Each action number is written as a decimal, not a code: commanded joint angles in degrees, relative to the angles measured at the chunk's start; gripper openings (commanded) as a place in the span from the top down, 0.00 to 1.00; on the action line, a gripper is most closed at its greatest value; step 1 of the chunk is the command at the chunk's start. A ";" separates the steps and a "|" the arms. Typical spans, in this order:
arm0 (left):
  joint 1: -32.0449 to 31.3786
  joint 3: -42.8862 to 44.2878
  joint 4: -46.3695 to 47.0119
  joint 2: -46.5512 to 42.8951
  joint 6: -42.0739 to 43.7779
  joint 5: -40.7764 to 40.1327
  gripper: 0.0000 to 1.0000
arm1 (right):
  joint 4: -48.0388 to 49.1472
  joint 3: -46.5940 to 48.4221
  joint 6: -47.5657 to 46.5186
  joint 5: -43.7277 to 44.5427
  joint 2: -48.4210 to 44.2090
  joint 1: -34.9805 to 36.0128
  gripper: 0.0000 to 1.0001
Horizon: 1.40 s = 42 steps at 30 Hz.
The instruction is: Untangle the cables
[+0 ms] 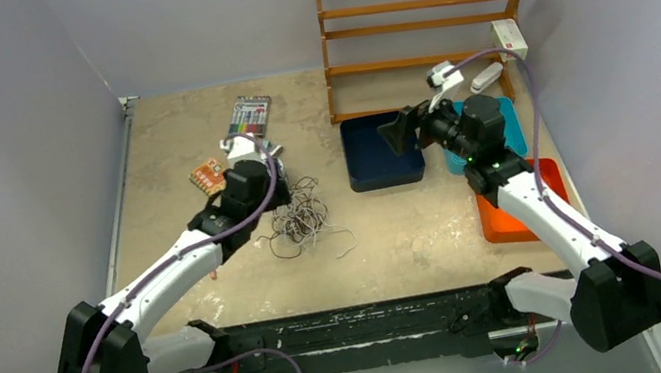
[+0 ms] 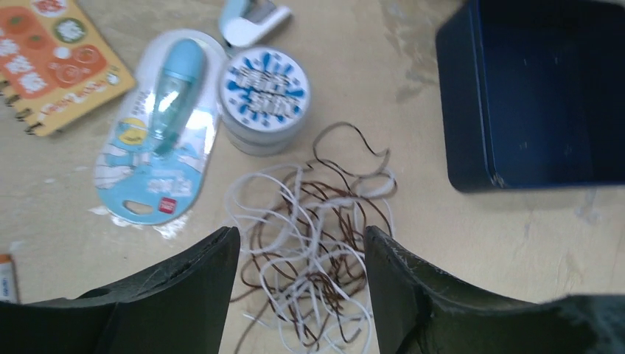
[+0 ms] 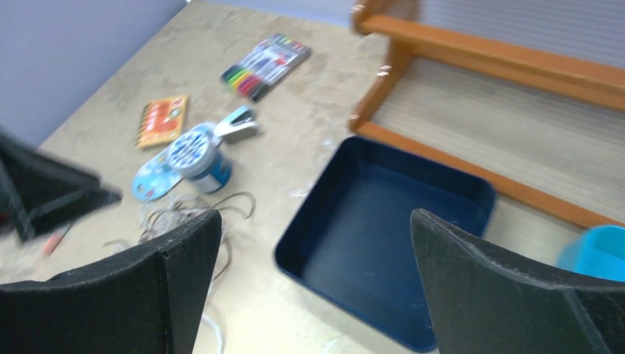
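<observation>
Snagging worries me: my left hand hangs partly open over the cables heaped on the surface beside the round tin (white and dark loops interlaced), so closing blind could pinch several strands and tighten the tangle.

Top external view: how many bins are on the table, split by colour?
Dark blue bin: 1
Light blue bin: 1
Orange bin: 1
Total: 3
</observation>
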 commanded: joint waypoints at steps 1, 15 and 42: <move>8.33 -1.07 3.32 -3.61 -3.78 5.74 0.38 | -1.31 2.76 -3.69 -1.03 1.54 7.31 0.01; 10.25 1.98 3.65 -2.16 -1.02 5.76 0.43 | -6.59 6.97 -13.95 -6.39 18.76 25.04 0.18; 10.27 2.35 2.37 -1.82 0.46 6.44 0.45 | -0.62 5.75 -16.75 7.88 36.59 34.31 0.38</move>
